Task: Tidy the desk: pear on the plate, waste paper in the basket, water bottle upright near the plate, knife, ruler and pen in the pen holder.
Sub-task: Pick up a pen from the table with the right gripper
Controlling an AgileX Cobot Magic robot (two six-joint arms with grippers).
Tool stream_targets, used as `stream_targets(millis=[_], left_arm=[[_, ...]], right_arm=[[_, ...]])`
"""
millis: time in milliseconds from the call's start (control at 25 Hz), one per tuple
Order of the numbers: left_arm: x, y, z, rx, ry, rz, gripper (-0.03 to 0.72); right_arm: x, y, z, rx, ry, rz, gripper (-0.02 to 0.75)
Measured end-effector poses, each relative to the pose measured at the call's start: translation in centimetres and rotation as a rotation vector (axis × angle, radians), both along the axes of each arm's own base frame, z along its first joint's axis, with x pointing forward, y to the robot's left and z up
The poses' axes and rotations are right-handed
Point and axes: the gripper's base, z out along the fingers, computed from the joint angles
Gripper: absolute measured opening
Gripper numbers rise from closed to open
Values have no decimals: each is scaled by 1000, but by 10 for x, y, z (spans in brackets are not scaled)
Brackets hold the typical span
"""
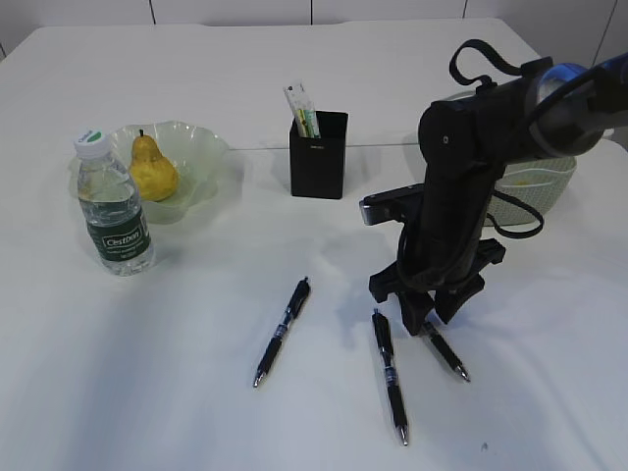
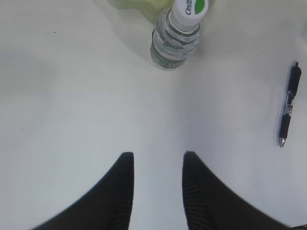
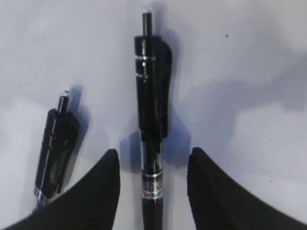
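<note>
Right gripper points down, jaws parted; left gripper hangs open.

Exterior: you look down at a slant across the table.
Wrists: right straight down, close, left tilted, higher up; both share its pens.

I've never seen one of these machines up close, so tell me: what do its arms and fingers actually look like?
The right arm is matte black, with chunky rounded joints, a silver-blue band near its upper end and looped black cables on top. Both grippers end in two black, tapered fingers with finely ribbed inner faces; the left pair looks the same. No logos or markings show.
</note>
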Motion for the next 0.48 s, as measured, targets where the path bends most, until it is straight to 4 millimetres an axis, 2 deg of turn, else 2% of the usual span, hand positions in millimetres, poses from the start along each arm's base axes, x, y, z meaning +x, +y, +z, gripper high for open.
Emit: stream_targets(millis=[480], left_arm=[[0, 0, 0, 0, 0, 0, 237]], right_arm=[[2, 1, 0, 8, -24, -13, 372]])
